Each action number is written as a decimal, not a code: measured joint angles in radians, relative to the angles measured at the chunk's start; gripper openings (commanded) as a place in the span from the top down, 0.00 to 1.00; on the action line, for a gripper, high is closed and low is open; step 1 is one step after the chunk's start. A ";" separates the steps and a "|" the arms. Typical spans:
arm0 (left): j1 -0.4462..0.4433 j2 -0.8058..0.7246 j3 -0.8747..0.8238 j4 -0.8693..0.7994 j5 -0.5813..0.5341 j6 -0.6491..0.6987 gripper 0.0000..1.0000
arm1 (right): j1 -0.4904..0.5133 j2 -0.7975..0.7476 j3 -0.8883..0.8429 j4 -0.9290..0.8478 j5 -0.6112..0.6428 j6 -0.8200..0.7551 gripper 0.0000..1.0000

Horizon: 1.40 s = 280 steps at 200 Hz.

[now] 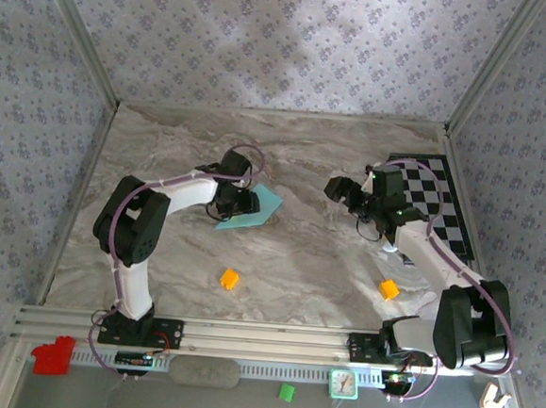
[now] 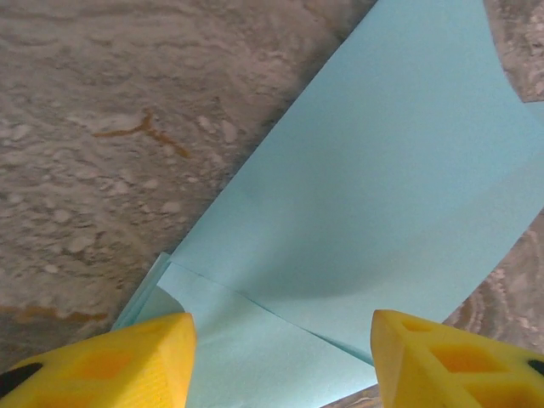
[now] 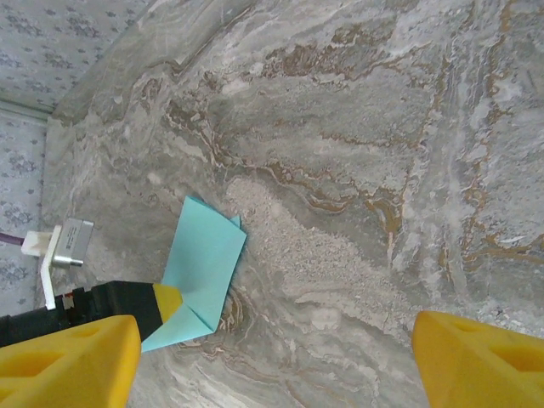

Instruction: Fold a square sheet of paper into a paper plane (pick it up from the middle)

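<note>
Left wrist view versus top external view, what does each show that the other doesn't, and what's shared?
Left wrist: overlapping folded layers at the near edge of the square sheet of paper. Top external: two orange cubes, the checkered board, the right gripper. Shared: that paper, with the left gripper over it.

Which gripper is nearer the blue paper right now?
Left. The left gripper is directly over the paper, jaws open either side of its folded edge. The right gripper hangs open over the table to the paper's right, a clear gap away.
</note>
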 measured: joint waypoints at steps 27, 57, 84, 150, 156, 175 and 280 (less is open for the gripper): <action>-0.002 -0.001 -0.025 0.050 0.045 -0.049 0.42 | 0.038 0.012 0.000 0.001 0.001 0.024 0.17; -0.033 -0.016 -0.071 0.130 0.091 -0.138 0.43 | 0.110 0.039 -0.013 0.010 0.013 0.087 0.21; -0.104 -0.031 -0.121 0.222 0.129 -0.263 0.43 | 0.200 0.074 -0.035 0.010 0.037 0.185 0.30; -0.167 -0.072 -0.244 0.406 0.156 -0.512 0.52 | 0.326 0.143 -0.112 0.031 0.099 0.427 0.42; -0.168 -0.073 -0.245 0.407 0.156 -0.517 0.54 | 0.329 0.152 -0.114 0.036 0.099 0.438 0.42; -0.168 -0.074 -0.245 0.405 0.168 -0.522 0.56 | 0.335 0.175 -0.114 0.055 0.099 0.465 0.43; -0.168 -0.121 -0.245 0.345 0.170 -0.475 0.61 | 0.352 0.254 -0.106 0.122 0.069 0.495 0.41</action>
